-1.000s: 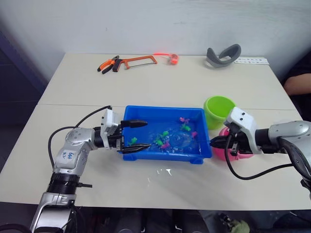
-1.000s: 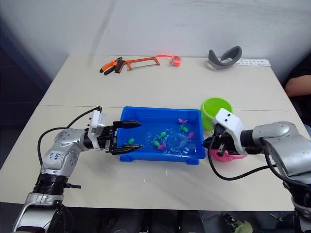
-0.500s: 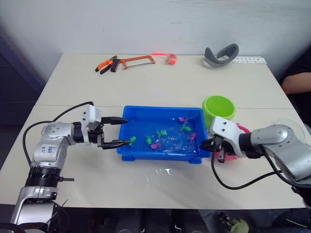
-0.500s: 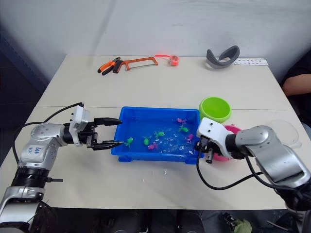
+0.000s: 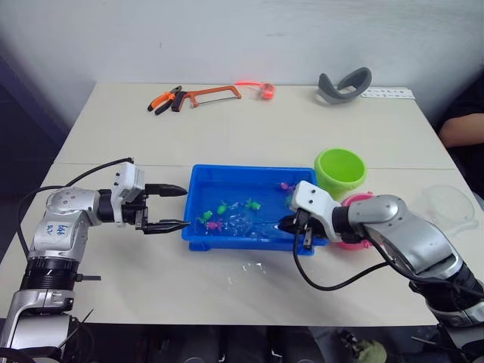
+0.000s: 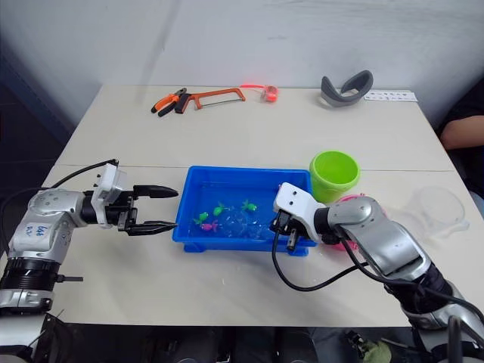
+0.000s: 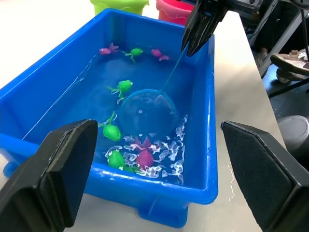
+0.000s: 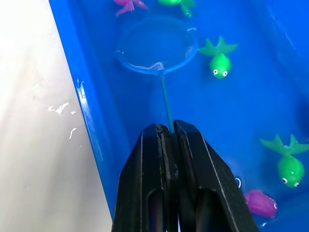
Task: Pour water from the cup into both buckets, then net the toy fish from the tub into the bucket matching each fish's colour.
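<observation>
The blue tub (image 5: pixel 249 169) holds water and several toy fish, green (image 8: pixel 219 60) and pink (image 7: pixel 145 157), drifting toward its left half. My right gripper (image 5: pixel 285 224) is shut on the thin handle of a small net (image 8: pixel 157 46). Its round hoop lies in the water among the fish, with no fish visibly inside it. My left gripper (image 5: pixel 185 206) hangs open just outside the tub's left wall, holding nothing. The lime green bucket (image 5: pixel 340 172) stands at the tub's far right corner. The pink bucket (image 7: pixel 170 8) is beside it, partly behind my right arm. The clear cup (image 5: pixel 448 206) sits farther right.
A hacksaw (image 5: pixel 215 94), pliers (image 5: pixel 166 100), an orange roll (image 5: pixel 266 91) and a grey curved band (image 5: pixel 346 85) lie along the table's far edge. Water drops (image 5: pixel 253 266) spot the table in front of the tub. A person's arm (image 5: pixel 461 132) shows at the right edge.
My right gripper has carried the net leftward within the tub. The left gripper has drawn back left, out of the tub. The fish have drifted left.
</observation>
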